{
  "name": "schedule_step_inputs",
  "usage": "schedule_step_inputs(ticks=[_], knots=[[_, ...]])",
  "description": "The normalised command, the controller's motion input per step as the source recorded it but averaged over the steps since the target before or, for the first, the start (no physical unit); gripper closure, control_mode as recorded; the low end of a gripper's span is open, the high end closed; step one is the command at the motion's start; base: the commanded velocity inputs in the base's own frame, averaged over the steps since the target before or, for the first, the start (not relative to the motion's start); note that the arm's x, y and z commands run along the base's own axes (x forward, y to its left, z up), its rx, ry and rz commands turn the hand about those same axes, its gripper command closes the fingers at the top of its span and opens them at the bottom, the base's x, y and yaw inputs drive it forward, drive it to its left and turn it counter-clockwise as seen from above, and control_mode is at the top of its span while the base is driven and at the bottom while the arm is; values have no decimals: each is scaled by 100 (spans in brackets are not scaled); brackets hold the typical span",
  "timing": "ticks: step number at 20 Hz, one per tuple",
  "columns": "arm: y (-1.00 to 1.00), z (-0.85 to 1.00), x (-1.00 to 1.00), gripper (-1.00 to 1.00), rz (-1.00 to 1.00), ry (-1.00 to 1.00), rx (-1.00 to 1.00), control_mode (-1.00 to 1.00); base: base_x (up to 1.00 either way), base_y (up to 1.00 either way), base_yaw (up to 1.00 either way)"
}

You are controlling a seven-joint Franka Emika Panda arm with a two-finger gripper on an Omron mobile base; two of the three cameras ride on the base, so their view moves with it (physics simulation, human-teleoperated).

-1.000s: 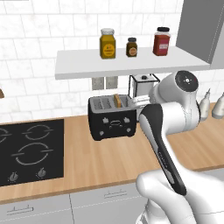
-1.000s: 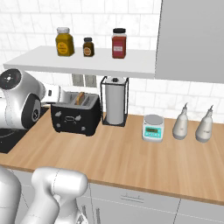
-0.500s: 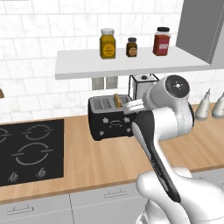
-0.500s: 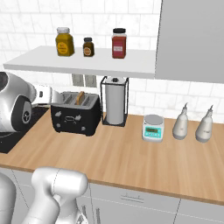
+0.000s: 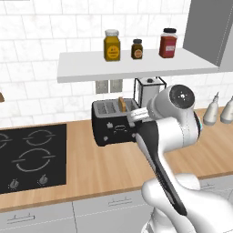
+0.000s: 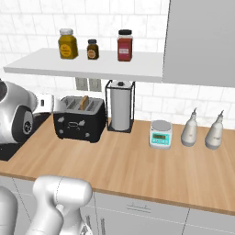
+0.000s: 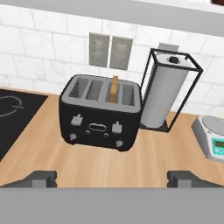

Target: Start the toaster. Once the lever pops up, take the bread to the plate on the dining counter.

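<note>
Squarely on the wooden counter (image 6: 137,165) stands the toaster (image 7: 101,114), a black box whose long axis runs side to side along the tiled wall, its front with two levers and small pale knobs facing out toward the robot. Its four slots open upward in a row, each slot running front to back. The bread (image 7: 115,89) stands upright on edge in the third slot from the toaster's cooktop end, its top poking above the rim; the other three slots look empty. In the right base view the slice (image 6: 84,102) shows as a thin tan sliver rising from the toaster (image 6: 79,119).

Just beside the toaster, on the side away from the cooktop, a black wire holder (image 7: 173,89) holds an upright roll of paper towel. Farther out on that side sits a small kitchen scale (image 6: 160,133), then two pale bottles (image 6: 204,130) near the wall. On the toaster's other side the black cooktop (image 5: 28,157) is set into the counter. Two wall outlets (image 7: 109,52) sit behind the toaster, and above it a white shelf (image 6: 87,64) carries three jars.

The gripper (image 7: 112,178) hovers in front of the toaster, apart from it, fingers spread wide and holding nothing.
</note>
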Motion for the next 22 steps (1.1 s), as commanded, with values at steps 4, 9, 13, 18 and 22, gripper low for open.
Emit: schedule_step_inputs(ticks=[4,9,13,18,22], knots=[[-6,-14,6,-100,0,-1,0,-100,0,0,0],[-1,-6,23,-100,0,0,0,-100,0,0,0],[0,0,28,-100,0,1,0,-100,0,0,0],[0,-7,37,-100,0,6,0,-100,0,0,0],[0,-25,50,-100,0,0,0,-100,0,0,0]])
